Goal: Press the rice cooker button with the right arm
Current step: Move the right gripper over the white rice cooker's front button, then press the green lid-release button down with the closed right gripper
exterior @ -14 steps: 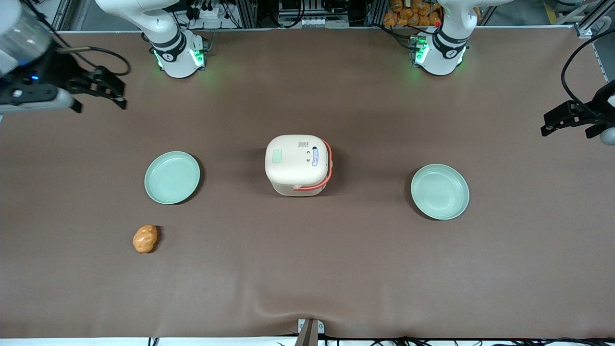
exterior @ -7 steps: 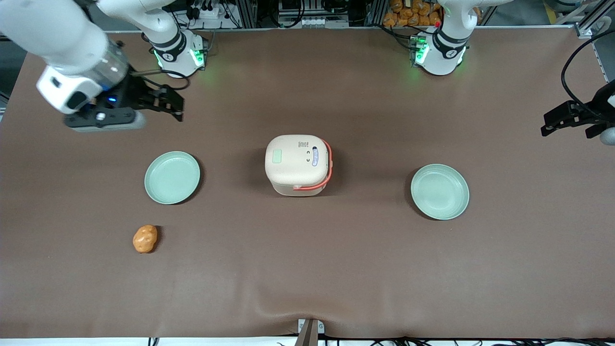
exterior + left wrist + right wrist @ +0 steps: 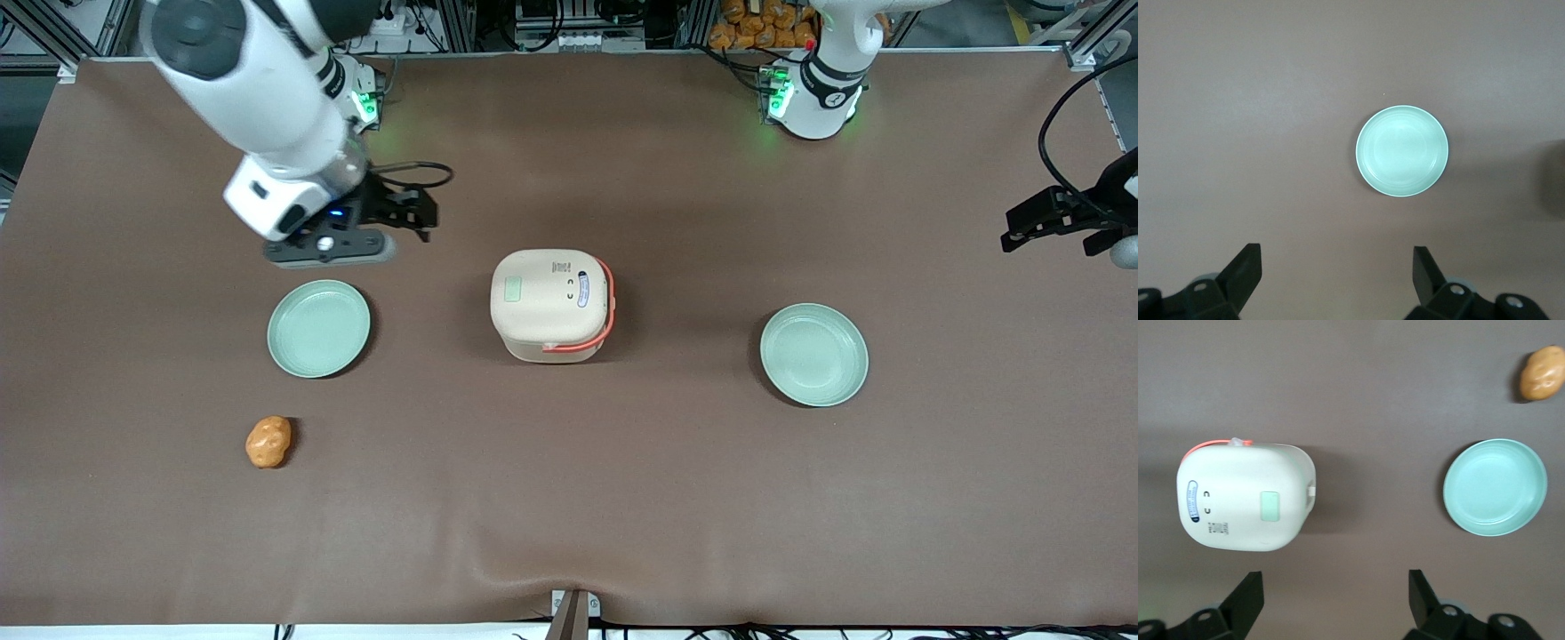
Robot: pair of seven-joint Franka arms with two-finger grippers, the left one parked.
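Note:
The rice cooker (image 3: 547,304) is cream-white with a coral-red hoop handle (image 3: 610,307). It stands with its lid shut at the middle of the table. Its lid carries a pale green panel (image 3: 513,289) and a small bluish strip (image 3: 583,290). The right arm (image 3: 258,84) reaches in above the table, and its black gripper (image 3: 420,212) hangs farther from the front camera than the cooker, toward the working arm's end, touching nothing. In the right wrist view the cooker (image 3: 1245,497) lies clear of the gripper (image 3: 1335,597), whose fingers (image 3: 1248,595) stand wide apart and hold nothing.
A pale green plate (image 3: 318,328) lies beside the cooker toward the working arm's end, with an orange-brown potato (image 3: 268,442) nearer the front camera. Another green plate (image 3: 813,354) lies toward the parked arm's end. The right wrist view also holds the plate (image 3: 1495,487) and potato (image 3: 1541,373).
The right arm has swung in from the table's working-arm end toward the middle, bringing its gripper much closer to the rice cooker. Cooker, plates and potato have not moved.

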